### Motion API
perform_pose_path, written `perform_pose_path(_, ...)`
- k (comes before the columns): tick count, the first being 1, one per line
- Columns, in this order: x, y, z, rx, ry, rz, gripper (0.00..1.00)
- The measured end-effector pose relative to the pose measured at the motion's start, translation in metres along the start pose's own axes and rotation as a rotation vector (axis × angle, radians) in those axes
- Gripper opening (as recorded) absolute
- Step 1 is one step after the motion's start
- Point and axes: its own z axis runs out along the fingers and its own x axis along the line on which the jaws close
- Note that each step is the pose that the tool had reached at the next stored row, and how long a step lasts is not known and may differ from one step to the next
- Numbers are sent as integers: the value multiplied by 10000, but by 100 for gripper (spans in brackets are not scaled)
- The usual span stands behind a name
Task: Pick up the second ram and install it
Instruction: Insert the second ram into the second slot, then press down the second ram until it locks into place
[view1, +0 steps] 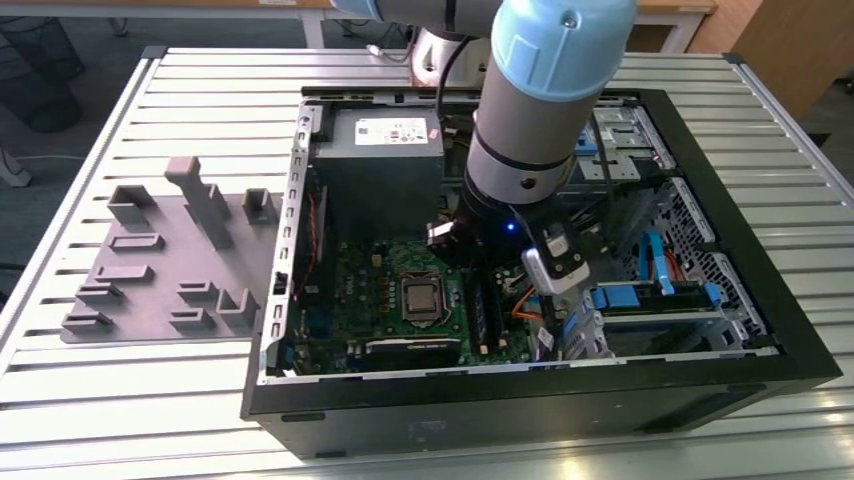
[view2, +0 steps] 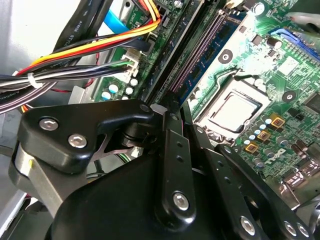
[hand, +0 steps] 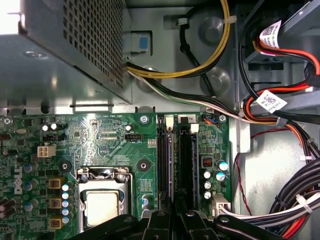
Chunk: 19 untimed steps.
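The second ram (view2: 210, 55) is a thin blue-green stick standing on edge in the motherboard (view1: 360, 290) slot nearest the processor; in the first wrist view it appears as a narrow strip (hand: 170, 160). My gripper (view2: 172, 112) is low inside the open computer case, directly over that stick, with its black fingers drawn together on it. The gripper also appears in the first wrist view (hand: 173, 202) and in the exterior view (view1: 478, 262). A neighbouring slot (hand: 187, 160) also holds a stick.
The processor (hand: 102, 207) sits beside the slots. The power supply box (view1: 380, 160) stands beyond the board. Cable bundles (hand: 280, 125) and a drive cage (view1: 654, 300) crowd the exterior view's right. A grey holder tray (view1: 147, 290) lies outside the case on the slatted table.
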Motion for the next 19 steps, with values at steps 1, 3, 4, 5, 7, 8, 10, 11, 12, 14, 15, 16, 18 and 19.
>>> perform_pose_path(1,1,0,3,0,0,0,14)
perform_pose_path(3,3,-1,9,0,0,1,14)
perform_pose_path(4,4,-1,11,1,0,0,14)
perform_pose_path(5,4,-1,12,1,0,0,14)
perform_pose_path(7,4,-1,16,0,0,1,14)
perform_pose_path(8,4,-1,17,0,0,1,14)
perform_pose_path(10,4,-1,16,-1,3,1,14)
perform_pose_path(11,5,0,15,-3,8,2,14)
perform_pose_path(12,5,0,12,-1,16,2,14)
perform_pose_path(14,4,0,7,0,32,1,14)
perform_pose_path(15,3,0,7,0,41,-3,14)
perform_pose_path(16,1,0,6,1,51,-8,14)
perform_pose_path(18,-6,0,6,3,68,-25,14)
perform_pose_path(19,-9,0,6,4,71,-35,14)
